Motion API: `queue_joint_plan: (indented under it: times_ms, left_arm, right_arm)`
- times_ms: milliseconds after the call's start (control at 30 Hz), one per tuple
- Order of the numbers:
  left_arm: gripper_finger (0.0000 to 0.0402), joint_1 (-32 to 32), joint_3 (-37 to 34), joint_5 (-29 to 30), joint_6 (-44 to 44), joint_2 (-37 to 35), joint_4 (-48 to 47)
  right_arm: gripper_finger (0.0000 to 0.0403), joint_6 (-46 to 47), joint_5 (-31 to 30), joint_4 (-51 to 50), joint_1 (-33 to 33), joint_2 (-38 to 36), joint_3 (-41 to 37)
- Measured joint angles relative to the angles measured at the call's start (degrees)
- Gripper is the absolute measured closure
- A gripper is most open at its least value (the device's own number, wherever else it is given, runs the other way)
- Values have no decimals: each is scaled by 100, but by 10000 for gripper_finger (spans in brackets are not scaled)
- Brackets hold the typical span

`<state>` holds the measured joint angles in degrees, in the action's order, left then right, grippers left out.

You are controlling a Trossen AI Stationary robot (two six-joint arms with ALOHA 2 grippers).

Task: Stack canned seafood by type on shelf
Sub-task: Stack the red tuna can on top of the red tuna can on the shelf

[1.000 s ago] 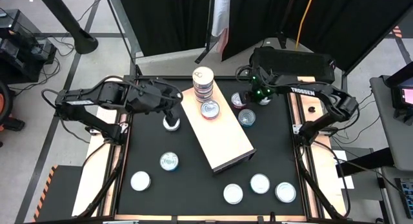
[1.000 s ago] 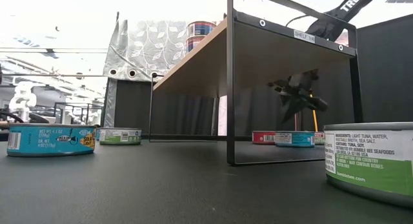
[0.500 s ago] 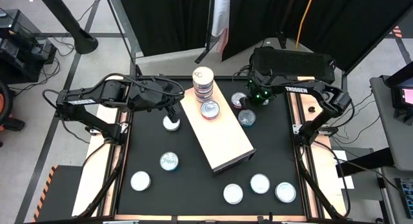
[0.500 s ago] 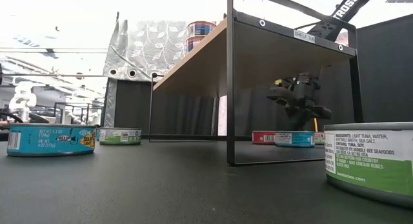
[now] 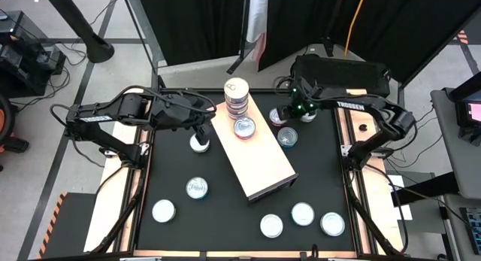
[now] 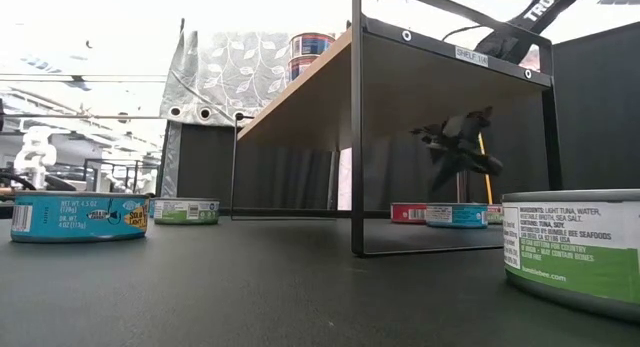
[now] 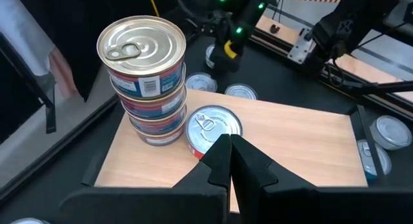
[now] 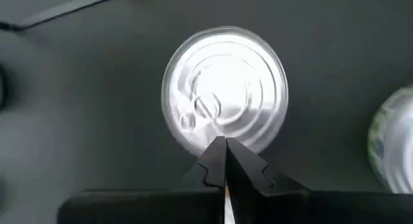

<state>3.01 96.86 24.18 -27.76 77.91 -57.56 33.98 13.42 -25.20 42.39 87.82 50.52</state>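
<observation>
The shelf point(image 5: 259, 159) is a pale wood board on a black frame point(image 6: 356, 137), lying slantwise mid-table. At its far end stand a stack of tins point(image 5: 236, 98) point(image 7: 145, 75) and, beside it, a single tin point(image 5: 244, 128) point(image 7: 213, 126). More canned seafood rests flat on the black tabletop. My left gripper point(image 7: 229, 150) hovers shut, high off the shelf's far left corner point(image 5: 204, 128), holding nothing. My right gripper point(image 8: 224, 153) is shut and hangs above a silver-topped tin point(image 8: 222, 88) point(image 5: 278, 118) right of the shelf; in the low view the gripper point(image 6: 455, 147) is clear of the tins.
Loose tins lie on the table: one under the left arm point(image 5: 199, 144), three right of the shelf point(image 5: 287, 137), two at the near left point(image 5: 197, 188) point(image 5: 163, 210), three at the near right point(image 5: 271, 226) point(image 5: 303, 213) point(image 5: 332, 223). A green-labelled tin point(image 6: 575, 247) stands close to the low camera.
</observation>
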Motion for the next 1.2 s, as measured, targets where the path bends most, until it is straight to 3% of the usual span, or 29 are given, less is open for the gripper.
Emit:
queue_joint_plan:
  times_ms: [200, 700, 1000, 1200]
  left_arm:
    - [391, 0, 0, -61, 14, 0, -7]
    - [391, 0, 0, -250, 312, 0, -136]
    - [391, 2, 0, -251, 264, -2, -209]
    - [391, 0, 0, -246, 318, -2, -192]
  right_arm:
    - [402, -36, -108, -128, 0, 328, -1]
    - [402, -755, -194, -1065, -15, 246, -356]
    - [402, -495, 150, -1245, -13, -865, -288]
    - [402, -326, -298, -1212, -1, -1442, -280]
